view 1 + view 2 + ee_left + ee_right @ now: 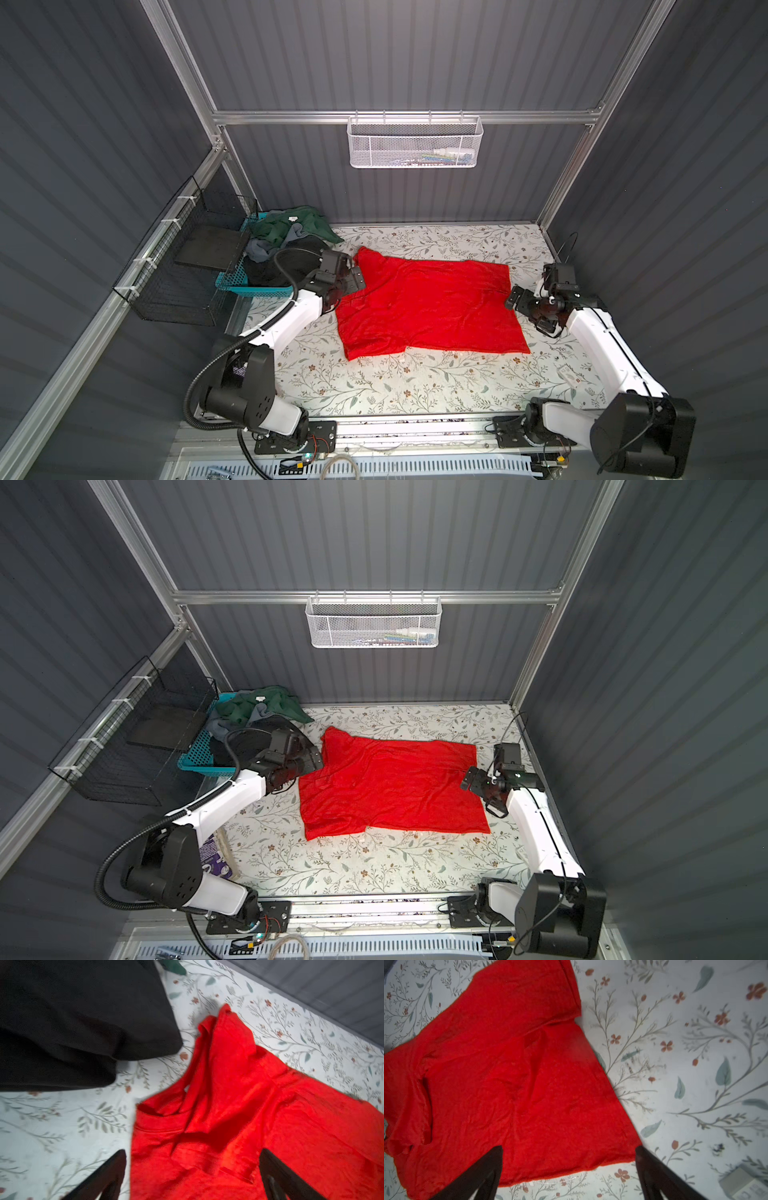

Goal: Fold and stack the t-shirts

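A bright red t-shirt (428,307) (390,787) lies spread, slightly rumpled, on the floral table in both top views. My left gripper (359,278) (193,1153) hovers open over its collar end, nothing between the fingers. At the hem end, my right gripper (512,301) (569,1149) stands open too, its fingers straddling the hem edge of the red t-shirt (508,1074) without holding it. More t-shirts, dark green (291,226), grey (259,249) and black (83,1022), are heaped in and over the teal basket (232,282) at the back left.
A black wire basket (183,266) hangs on the left wall beside the teal one. On the back wall hangs a white mesh basket (415,141). A small white device (569,376) lies on the floral table (415,386) near the right arm.
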`<state>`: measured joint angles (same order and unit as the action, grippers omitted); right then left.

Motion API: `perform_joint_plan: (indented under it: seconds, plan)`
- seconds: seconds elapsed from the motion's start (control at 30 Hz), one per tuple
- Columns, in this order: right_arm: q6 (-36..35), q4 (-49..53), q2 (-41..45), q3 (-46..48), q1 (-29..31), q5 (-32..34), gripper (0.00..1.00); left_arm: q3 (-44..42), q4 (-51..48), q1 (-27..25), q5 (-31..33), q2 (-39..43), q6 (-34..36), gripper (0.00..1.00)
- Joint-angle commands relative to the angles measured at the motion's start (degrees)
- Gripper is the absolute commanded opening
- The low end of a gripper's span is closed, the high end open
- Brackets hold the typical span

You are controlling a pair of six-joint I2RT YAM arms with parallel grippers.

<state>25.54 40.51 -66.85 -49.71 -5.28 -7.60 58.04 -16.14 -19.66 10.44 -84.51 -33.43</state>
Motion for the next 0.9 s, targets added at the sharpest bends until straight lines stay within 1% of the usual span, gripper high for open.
perform_joint_plan:
  seconds: [0.0, 0.1, 0.3, 0.4, 0.5, 0.57, 0.63, 0.77, 0.8, 0.87]
  plan:
    - [4.74, 2.48, 1.93, 3.90, 1.42, -2.37, 0.99, -3.04, -6.11, 0.42, -1.10, 3.04, 2.33, 1.00]
    - [6.70, 4.63, 2.38, 6.07, 1.85, -1.58, 0.99, -4.88, -10.59, 0.36, -1.08, 6.58, 2.71, 1.00]
    - [8.75, 8.24, 7.98, 8.65, 1.94, 1.52, 0.99, -10.18, -15.87, 0.46, -0.89, 15.45, 1.52, 1.00]
    - [9.18, 8.31, 8.10, 9.40, 1.94, 0.44, 0.99, -12.70, -15.87, 0.41, -3.14, 17.28, 0.83, 1.00]
    - [9.28, 8.16, 6.55, 10.27, 1.94, -1.67, 0.99, -14.87, -15.34, 0.41, -7.18, 16.62, -0.03, 1.00]
    - [9.48, 8.25, 6.20, 10.98, 1.94, -1.58, 0.97, -16.03, -15.35, 0.41, -8.97, 16.59, -0.35, 0.99]
    - [9.86, 8.09, 6.61, 11.76, 1.96, -0.80, 0.95, -17.53, -15.26, 0.41, -10.10, 17.49, -0.48, 0.98]
    - [10.97, 6.79, 7.80, 13.53, 1.94, -1.43, 0.83, -20.19, -15.43, 0.42, -11.81, 19.03, -0.91, 0.93]
    - [11.25, 6.35, 7.89, 13.78, 1.96, -1.53, 0.79, -20.74, -15.20, 0.41, -12.75, 18.82, -1.07, 0.91]
    - [11.29, 5.61, 7.60, 14.39, 1.98, -1.51, 0.77, -21.77, -14.77, 0.42, -14.51, 18.17, -1.37, 0.84]
